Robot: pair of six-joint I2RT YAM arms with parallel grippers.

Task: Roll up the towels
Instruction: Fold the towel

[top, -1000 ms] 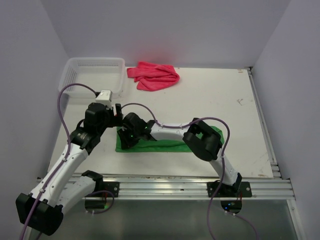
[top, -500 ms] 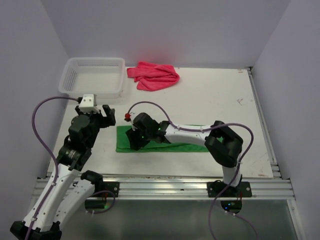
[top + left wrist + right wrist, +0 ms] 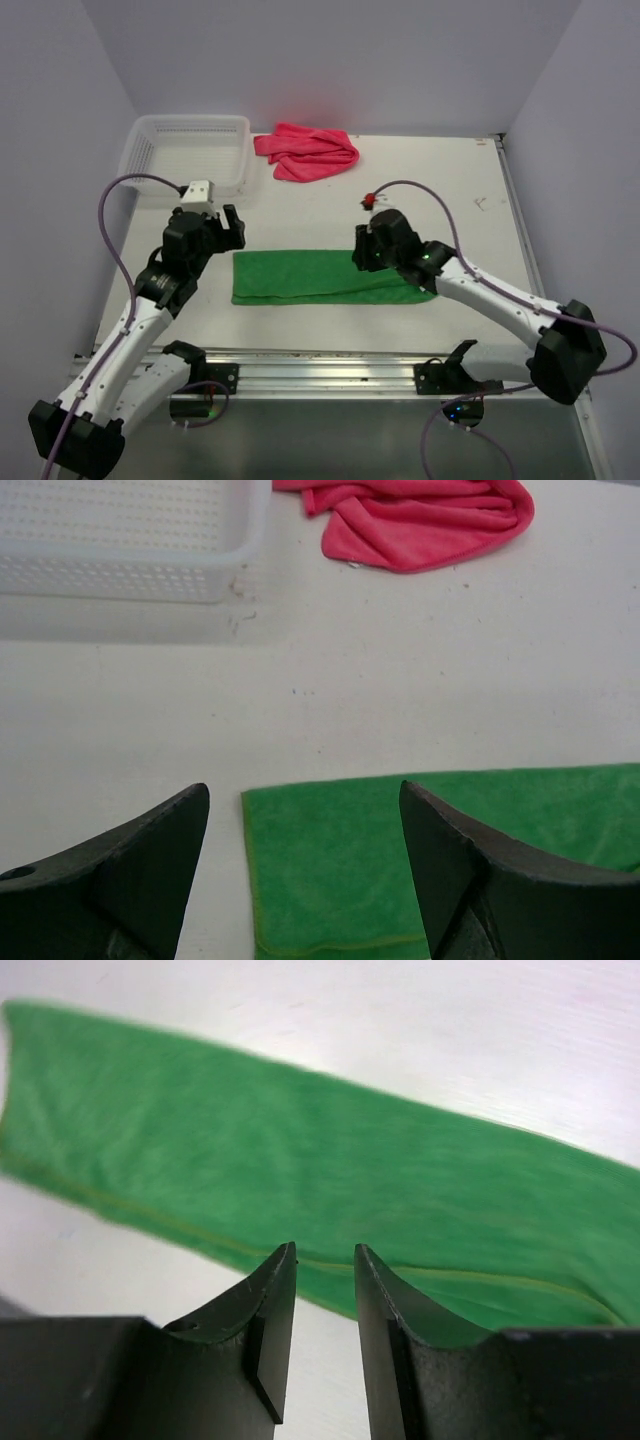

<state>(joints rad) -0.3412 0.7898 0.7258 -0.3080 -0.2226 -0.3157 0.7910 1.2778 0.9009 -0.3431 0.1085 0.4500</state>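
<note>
The green towel lies flat and stretched out lengthwise across the near middle of the table. Its left end shows between my left fingers, and its long hem shows in the right wrist view. The pink towel lies crumpled at the back. My left gripper hangs open high above the green towel's far-left corner, holding nothing. My right gripper hovers over the towel's right half, its jaws a narrow gap apart with nothing between them.
A white mesh basket stands at the back left, just left of the pink towel. A metal rail runs along the table's near edge. White walls close in the left, right and back sides.
My right gripper has travelled from the green towel's left end to its right half, and its jaws have widened slightly. My left gripper drew back a little, then returned to the towel's left corner.
</note>
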